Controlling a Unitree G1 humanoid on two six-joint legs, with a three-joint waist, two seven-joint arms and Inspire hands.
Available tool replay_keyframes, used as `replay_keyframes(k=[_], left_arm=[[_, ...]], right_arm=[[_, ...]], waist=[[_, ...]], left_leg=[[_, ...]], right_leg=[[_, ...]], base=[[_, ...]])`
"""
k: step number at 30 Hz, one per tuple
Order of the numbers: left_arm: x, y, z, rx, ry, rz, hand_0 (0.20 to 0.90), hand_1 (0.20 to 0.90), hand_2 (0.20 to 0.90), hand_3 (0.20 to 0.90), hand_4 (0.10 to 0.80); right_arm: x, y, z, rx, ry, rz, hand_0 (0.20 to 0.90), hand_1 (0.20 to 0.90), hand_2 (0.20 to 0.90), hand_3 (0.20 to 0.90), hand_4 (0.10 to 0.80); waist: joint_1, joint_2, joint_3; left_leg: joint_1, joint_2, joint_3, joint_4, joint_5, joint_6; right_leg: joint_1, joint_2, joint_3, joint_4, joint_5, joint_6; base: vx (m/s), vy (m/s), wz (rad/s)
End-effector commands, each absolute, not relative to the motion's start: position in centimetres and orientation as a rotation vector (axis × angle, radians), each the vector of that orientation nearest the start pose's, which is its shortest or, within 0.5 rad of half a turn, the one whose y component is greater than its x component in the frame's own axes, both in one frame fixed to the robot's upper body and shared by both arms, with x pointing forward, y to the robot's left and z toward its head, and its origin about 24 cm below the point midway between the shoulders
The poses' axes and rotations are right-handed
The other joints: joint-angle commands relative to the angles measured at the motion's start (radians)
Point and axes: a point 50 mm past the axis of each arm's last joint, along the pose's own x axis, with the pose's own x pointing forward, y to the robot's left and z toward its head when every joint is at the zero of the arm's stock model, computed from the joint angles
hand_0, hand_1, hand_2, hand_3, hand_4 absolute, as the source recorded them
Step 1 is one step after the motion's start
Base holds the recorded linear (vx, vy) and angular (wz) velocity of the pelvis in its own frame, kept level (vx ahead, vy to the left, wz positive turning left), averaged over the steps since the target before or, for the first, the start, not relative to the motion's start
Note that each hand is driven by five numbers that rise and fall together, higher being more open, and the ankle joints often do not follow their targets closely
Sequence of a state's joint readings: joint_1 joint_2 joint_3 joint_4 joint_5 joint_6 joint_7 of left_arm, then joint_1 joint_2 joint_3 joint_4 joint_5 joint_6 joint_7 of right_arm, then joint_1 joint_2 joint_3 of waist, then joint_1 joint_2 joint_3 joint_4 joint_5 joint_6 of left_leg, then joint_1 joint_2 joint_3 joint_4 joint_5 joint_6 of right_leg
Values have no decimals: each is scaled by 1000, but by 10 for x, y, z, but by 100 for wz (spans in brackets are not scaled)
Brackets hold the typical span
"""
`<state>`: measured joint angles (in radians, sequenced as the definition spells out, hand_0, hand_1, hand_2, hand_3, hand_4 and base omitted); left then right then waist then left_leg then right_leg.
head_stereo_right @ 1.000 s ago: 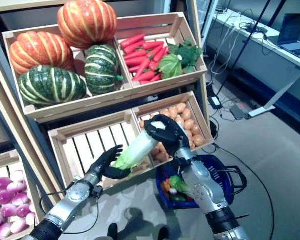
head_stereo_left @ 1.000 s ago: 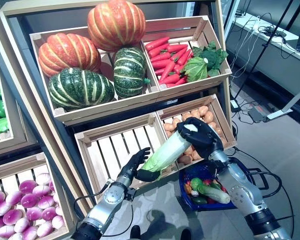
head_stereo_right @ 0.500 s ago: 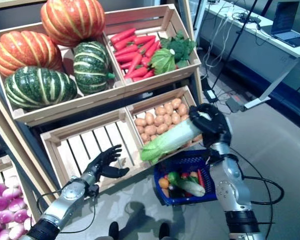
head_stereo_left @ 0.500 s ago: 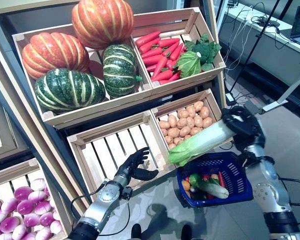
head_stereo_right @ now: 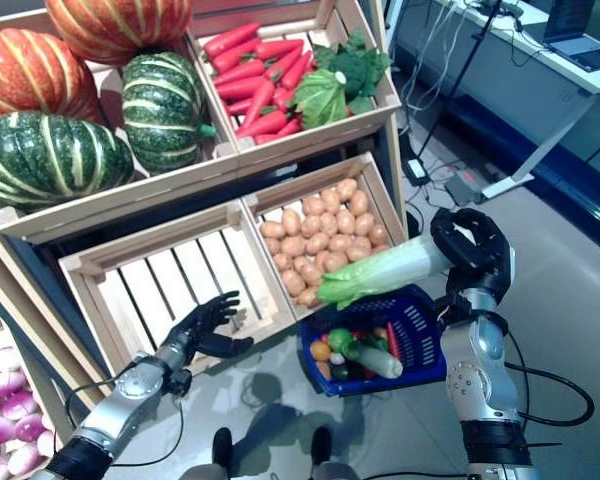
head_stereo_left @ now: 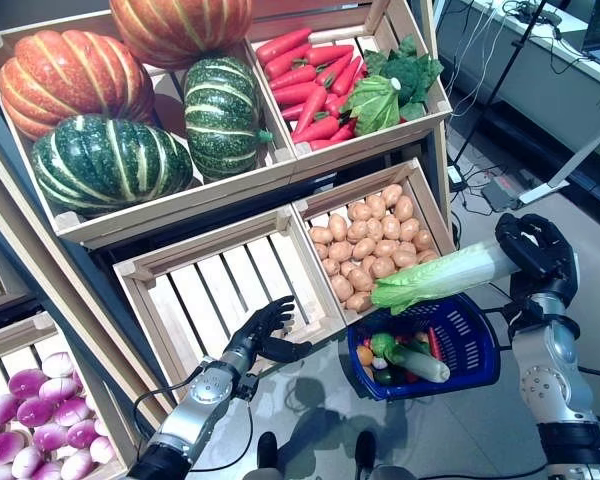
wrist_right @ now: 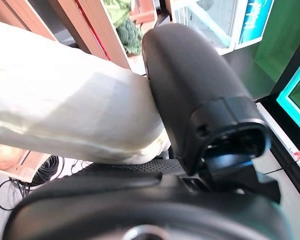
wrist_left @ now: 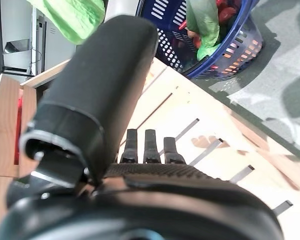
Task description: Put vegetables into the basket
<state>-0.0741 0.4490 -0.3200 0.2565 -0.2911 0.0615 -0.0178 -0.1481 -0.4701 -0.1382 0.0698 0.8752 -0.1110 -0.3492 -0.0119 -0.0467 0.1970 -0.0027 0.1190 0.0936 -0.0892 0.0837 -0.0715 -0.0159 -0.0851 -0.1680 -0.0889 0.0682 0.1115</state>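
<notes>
— Where is the cabbage (head_stereo_left: 435,281) sitting?
— The right hand (head_stereo_left: 536,257) is gripping its white stem, leaves hanging above the blue basket (head_stereo_left: 475,352).
— The left hand (head_stereo_left: 263,331)?
— It is hovering, fingers spread, near the empty crate (head_stereo_left: 230,283).

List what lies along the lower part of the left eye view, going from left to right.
Purple turnips → left hand → blue basket → right hand, which holds the cabbage above the basket.
</notes>
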Motion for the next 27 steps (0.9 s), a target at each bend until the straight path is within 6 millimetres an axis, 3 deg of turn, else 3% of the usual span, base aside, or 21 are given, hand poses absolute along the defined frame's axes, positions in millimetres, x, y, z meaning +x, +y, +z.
replay_keyframes(k=[1, 9, 16, 27], left_arm=[[273, 195, 32, 210, 147, -207, 900, 900, 900, 900, 800], [279, 197, 45, 205, 89, -201, 900, 900, 900, 900, 800], [294, 195, 75, 220, -38, -189, 900, 900, 900, 900, 800], [312, 180, 105, 216, -173, -185, 900, 900, 900, 900, 800]], right_arm=[[263, -322, 176, 500, -576, -556, 300, 300, 300, 300, 400], [254, -340, 148, 603, -523, -686, 300, 300, 300, 300, 400], [252, -353, 138, 677, -535, -757, 300, 300, 300, 300, 400], [270, -349, 119, 755, -487, -753, 300, 300, 300, 300, 400]], waist=[[6, -23, -29], [3, -27, 23], [4, -25, 146], [19, -18, 288]], left_leg=[[-5, 15, -9, 2, -57, -6], [-12, 18, 7, 2, -66, 3], [-91, 16, 0, 56, -48, 11], [-318, 10, -56, 285, -64, -24]], right_leg=[[33, -32, -6, 2, 2, 26], [22, -19, -3, 5, 0, 19], [-69, 3, 9, 102, -17, 0], [-180, 20, -22, 222, -64, -34]], base=[[0, 0, 0], [-51, -50, -2], [-211, -91, -8], [-172, -96, 4]])
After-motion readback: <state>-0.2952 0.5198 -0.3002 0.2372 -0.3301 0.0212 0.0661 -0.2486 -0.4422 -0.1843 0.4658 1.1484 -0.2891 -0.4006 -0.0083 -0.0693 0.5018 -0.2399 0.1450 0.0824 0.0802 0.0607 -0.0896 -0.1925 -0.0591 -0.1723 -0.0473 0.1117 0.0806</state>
